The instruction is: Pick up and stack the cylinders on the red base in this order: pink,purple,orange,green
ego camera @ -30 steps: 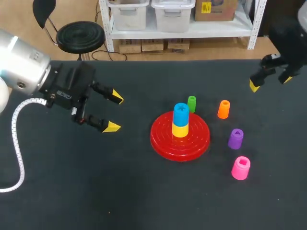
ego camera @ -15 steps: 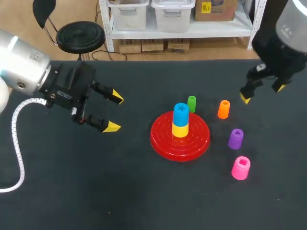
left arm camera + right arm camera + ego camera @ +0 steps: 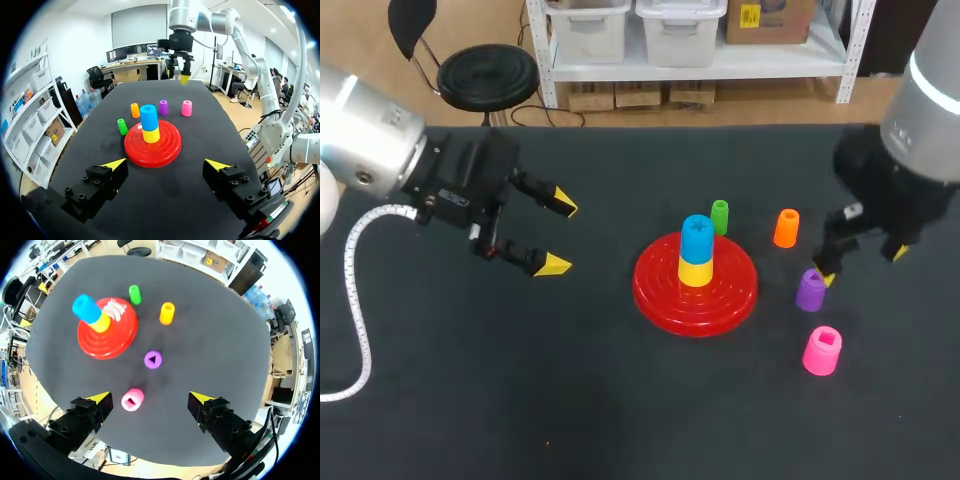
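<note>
My right hand (image 3: 150, 398) hangs spread over the purple and pink cylinders (image 3: 132, 399) beside the base (image 3: 660, 300); my left hand (image 3: 560, 236), also spread, idles across the base.

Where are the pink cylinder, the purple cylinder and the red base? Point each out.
pink cylinder (image 3: 822, 351): head view, on its side wall just under the top opening.
purple cylinder (image 3: 810, 293): head view, on its side wall.
red base (image 3: 735, 290): head view, on a bare part of its ridged surface.
</note>
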You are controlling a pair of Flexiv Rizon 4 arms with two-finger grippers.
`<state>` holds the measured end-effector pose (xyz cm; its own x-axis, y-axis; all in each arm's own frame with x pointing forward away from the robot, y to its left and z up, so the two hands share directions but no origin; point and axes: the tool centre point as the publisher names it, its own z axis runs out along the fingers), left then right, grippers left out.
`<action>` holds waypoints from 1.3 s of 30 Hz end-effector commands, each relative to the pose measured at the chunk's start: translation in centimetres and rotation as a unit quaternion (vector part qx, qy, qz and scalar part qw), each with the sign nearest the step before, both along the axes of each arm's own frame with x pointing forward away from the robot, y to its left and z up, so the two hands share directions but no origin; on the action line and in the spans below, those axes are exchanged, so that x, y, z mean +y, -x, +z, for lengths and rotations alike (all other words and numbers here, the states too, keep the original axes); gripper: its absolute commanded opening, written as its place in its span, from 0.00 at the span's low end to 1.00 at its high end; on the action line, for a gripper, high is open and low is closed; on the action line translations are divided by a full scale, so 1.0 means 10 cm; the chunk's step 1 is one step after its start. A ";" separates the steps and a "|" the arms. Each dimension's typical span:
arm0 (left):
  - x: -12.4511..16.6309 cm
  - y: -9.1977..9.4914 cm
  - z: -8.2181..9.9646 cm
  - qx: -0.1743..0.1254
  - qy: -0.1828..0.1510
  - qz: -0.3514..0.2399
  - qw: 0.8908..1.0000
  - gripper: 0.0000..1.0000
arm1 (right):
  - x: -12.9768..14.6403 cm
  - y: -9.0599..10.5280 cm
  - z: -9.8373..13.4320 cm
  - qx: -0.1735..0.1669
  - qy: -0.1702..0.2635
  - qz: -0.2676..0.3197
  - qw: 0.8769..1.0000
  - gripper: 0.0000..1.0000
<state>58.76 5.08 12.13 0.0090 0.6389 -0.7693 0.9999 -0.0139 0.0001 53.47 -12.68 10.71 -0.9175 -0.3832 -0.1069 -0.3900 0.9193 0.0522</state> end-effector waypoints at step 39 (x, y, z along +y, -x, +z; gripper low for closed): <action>0.00 0.00 -0.01 -0.001 0.001 0.000 1.000 1.00 | 0.19 0.34 -0.81 0.064 0.031 -0.012 0.997 1.00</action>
